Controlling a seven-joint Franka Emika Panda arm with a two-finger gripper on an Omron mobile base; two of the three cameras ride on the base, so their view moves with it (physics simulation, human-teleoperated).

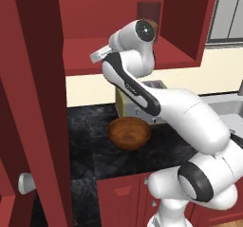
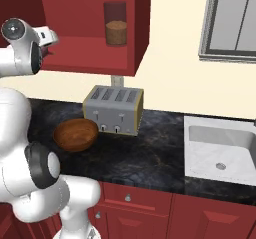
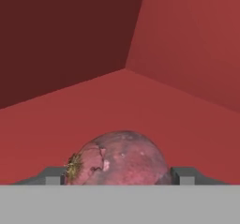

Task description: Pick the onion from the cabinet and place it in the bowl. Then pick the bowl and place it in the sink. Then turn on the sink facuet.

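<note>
The onion [image 3: 121, 157], a small dull reddish-pink ball with a patch of torn skin, rests on the flat red shelf of the dark red wall cabinet [image 3: 154, 101], short of its far corner. We see it lying squarely between the two dark fingertips [image 3: 186, 176] of our gripper [image 3: 120, 178], whose jaws are closed against it on either side. Being round, the onion has no long axis to align with. We judge that carrying the onion out to the bowl comes next. Below on the dark counter, the glossy brown wooden bowl [image 1: 129, 133] waits just in front of the silver toaster [image 2: 114, 109].
</note>
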